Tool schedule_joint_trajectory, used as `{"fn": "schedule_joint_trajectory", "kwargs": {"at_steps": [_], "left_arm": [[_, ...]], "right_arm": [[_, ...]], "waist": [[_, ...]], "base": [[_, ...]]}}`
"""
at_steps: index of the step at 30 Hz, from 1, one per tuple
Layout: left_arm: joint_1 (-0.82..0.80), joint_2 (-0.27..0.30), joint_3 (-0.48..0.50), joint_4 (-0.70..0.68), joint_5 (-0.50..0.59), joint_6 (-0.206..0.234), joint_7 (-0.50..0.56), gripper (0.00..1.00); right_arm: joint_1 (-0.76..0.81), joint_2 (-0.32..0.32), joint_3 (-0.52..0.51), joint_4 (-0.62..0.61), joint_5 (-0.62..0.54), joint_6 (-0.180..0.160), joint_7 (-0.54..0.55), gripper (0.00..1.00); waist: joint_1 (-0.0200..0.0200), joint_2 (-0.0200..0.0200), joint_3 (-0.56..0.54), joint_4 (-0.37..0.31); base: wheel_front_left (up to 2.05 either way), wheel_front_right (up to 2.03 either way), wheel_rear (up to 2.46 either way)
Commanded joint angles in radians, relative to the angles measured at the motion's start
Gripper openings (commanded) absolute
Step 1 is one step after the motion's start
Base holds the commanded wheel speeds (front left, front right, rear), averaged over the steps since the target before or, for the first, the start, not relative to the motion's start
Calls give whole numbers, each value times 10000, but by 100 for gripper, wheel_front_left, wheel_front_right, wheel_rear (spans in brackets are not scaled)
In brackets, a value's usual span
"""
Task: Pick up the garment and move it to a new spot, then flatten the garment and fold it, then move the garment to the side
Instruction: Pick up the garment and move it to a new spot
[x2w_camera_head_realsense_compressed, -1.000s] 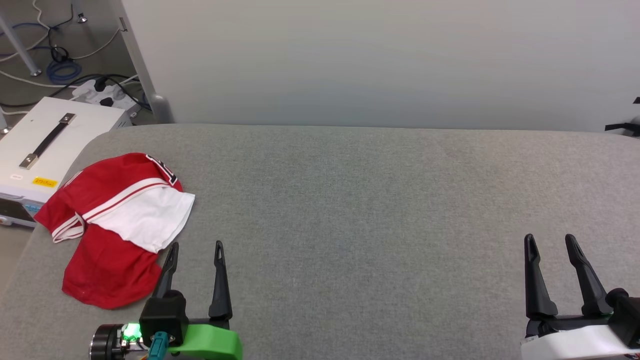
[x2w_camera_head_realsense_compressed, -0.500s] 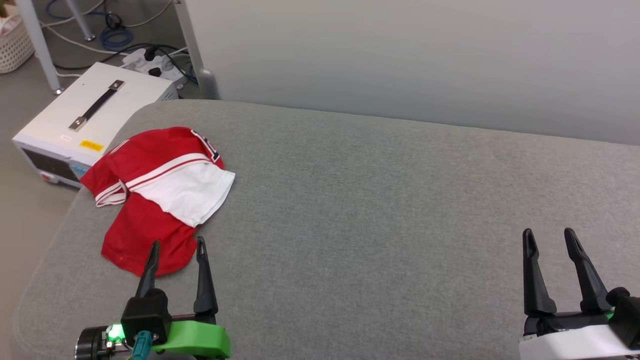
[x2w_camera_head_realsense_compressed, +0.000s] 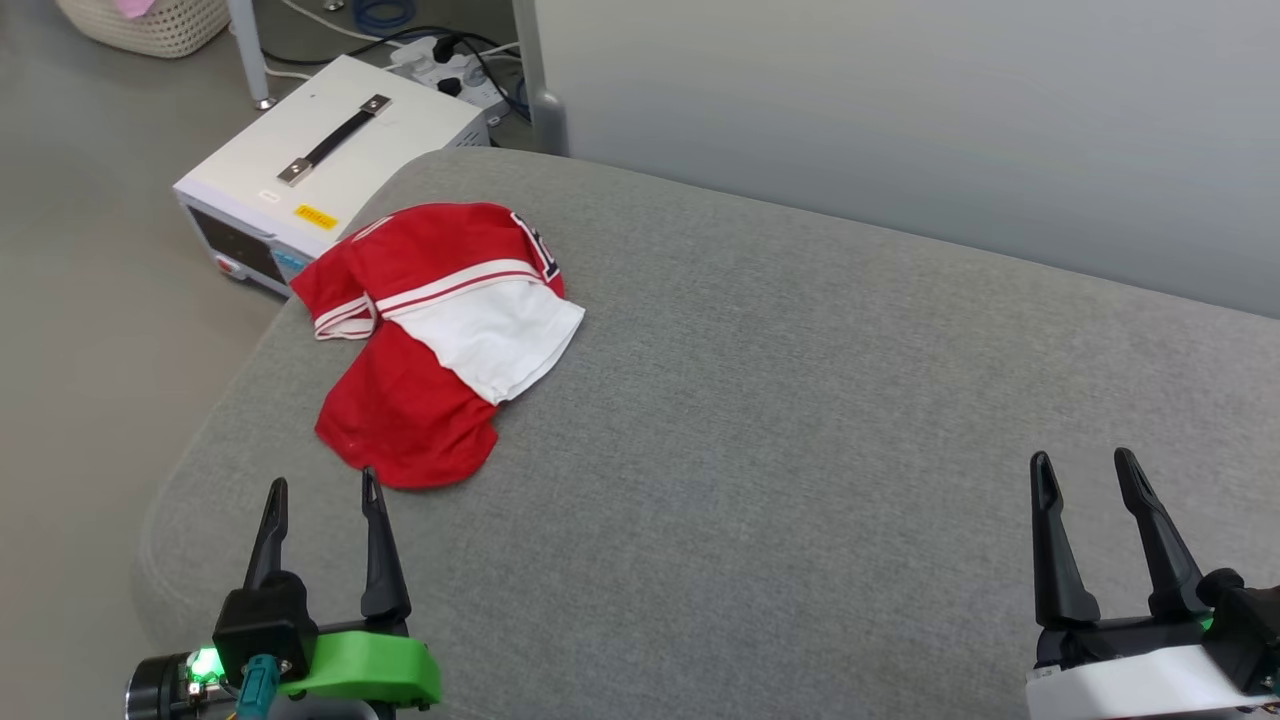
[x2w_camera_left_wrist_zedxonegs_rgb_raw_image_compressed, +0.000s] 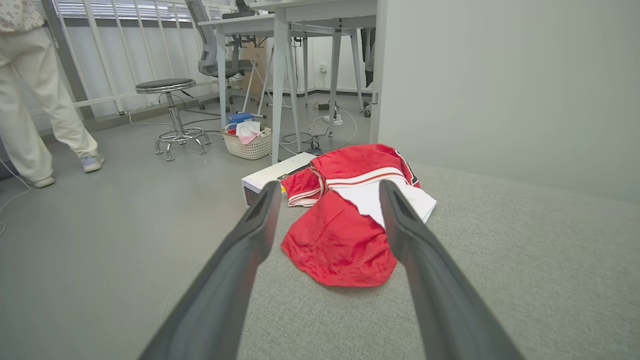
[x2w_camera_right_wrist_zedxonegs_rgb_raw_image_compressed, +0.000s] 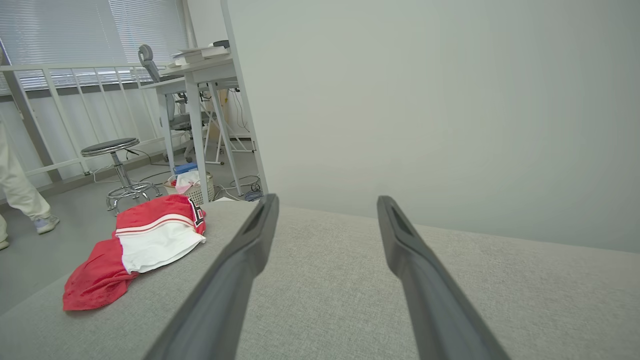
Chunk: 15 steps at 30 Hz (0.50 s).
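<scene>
**Head view.** A grey cloth-covered desk (x2w_camera_head_realsense_compressed: 800, 400) with a rounded corner. The left hand (x2w_camera_head_realsense_compressed: 322, 480) sits low at the near edge, its two dark fingers spread apart and holding nothing. The right hand (x2w_camera_head_realsense_compressed: 1082, 456) is far across the desk, its fingers likewise apart and empty. The garment (x2w_camera_head_realsense_compressed: 440, 330), a red jersey T-shirt, lies in a crumpled heap just ahead of the left hand's fingertips and slightly to their right, well apart from the right hand. A white panel lies across its middle, with red-and-white striped trim and a scrap of black print showing. Beyond the garment, on the floor, stands a white equipment box (x2w_camera_head_realsense_compressed: 330, 160) with a black carry handle.

**Left wrist view.** Looking along the left hand's parted fingers, the garment (x2w_camera_left_wrist_zedxonegs_rgb_raw_image_compressed: 345, 240) lies between them and close ahead, not touched. Its nearest part is a rounded red lobe. Far off to the left, a person (x2w_camera_left_wrist_zedxonegs_rgb_raw_image_compressed: 30, 100) in pale trousers stands by a stool (x2w_camera_left_wrist_zedxonegs_rgb_raw_image_compressed: 172, 120).

**Right wrist view.** Seen past the right hand's (x2w_camera_right_wrist_zedxonegs_rgb_raw_image_compressed: 327, 199) open fingers, the garment (x2w_camera_right_wrist_zedxonegs_rgb_raw_image_compressed: 145, 240) is far to the left, near the desk's corner.

The garment looks light, thin and limp. It would probably sag and unfold when lifted, so a pinch on the near red lobe or the thicker striped trim seems best.
</scene>
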Motion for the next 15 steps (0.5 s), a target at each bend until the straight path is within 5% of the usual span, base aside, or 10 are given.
{"fn": "schedule_joint_trajectory", "kwargs": {"at_steps": [1,15], "left_arm": [[-204,-35,12,25,-125,10,-57,100],[-169,-36,134,122,-344,65,-57,100]], "right_arm": [[-97,-16,13,-43,-102,-7,-47,100],[-174,-16,121,15,-195,-7,-47,100]], "waist": [[0,0,122,585],[0,0,171,2039]], "base": [[0,0,0],[0,0,0]]}}
